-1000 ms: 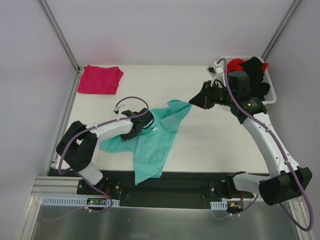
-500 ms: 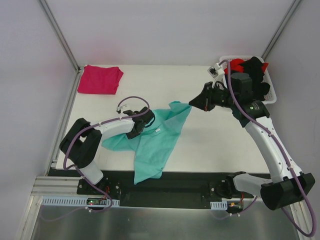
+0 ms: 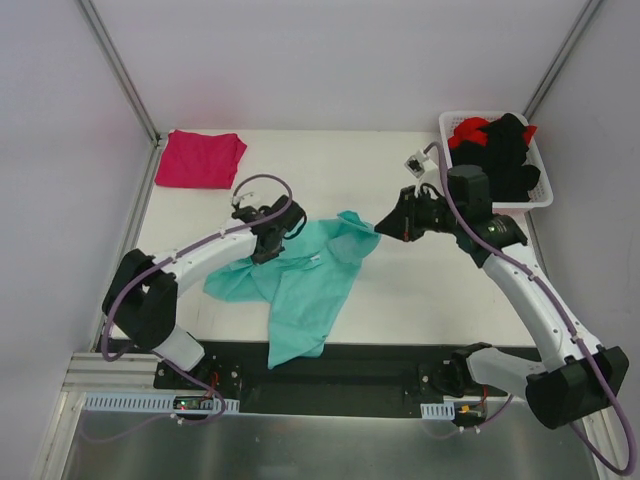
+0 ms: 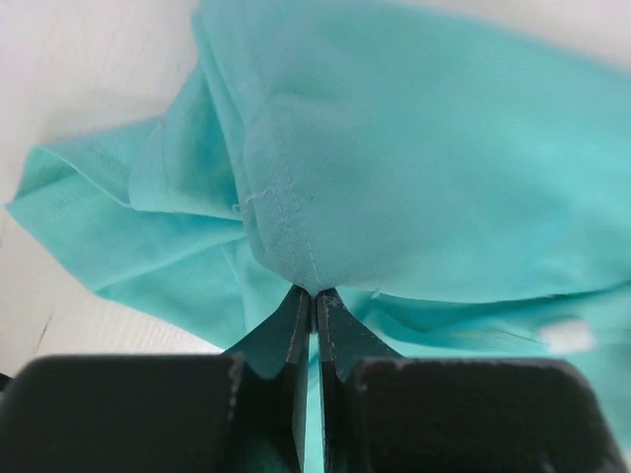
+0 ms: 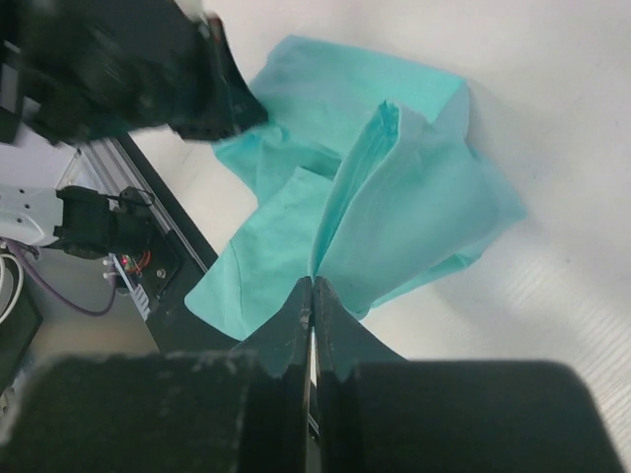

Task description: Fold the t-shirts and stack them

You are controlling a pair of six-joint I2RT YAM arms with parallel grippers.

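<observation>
The white table (image 3: 440, 290) is the biggest thing here. My two arms stand at its near edge.

The teal t-shirt (image 3: 305, 290) lies crumpled on the table, a little left of the middle. Its lowest part reaches the near edge. I hold this shirt at two places, one with each set of jaws.

My left gripper (image 3: 262, 252) is at the shirt's upper left part. My left wrist camera shows the left jaws pressed tight together, with a small bunch of teal cloth pinched at their tips (image 4: 314, 292). A sewn hem with a line of stitches runs right into the pinch. The rest of the shirt spreads out beyond the tips.

My right gripper (image 3: 380, 228) is at the shirt's upper right corner. The right jaws are pressed together too. From my right wrist camera, a folded edge of the teal cloth runs straight into their tips (image 5: 313, 283).

A white basket (image 3: 512, 204) sits at the far right corner of the table. A black garment (image 3: 505, 150) and a red garment (image 3: 468, 130) are piled in it.

The pink t-shirt (image 3: 198, 158) lies folded flat at the far left corner, well apart from both my grippers.
</observation>
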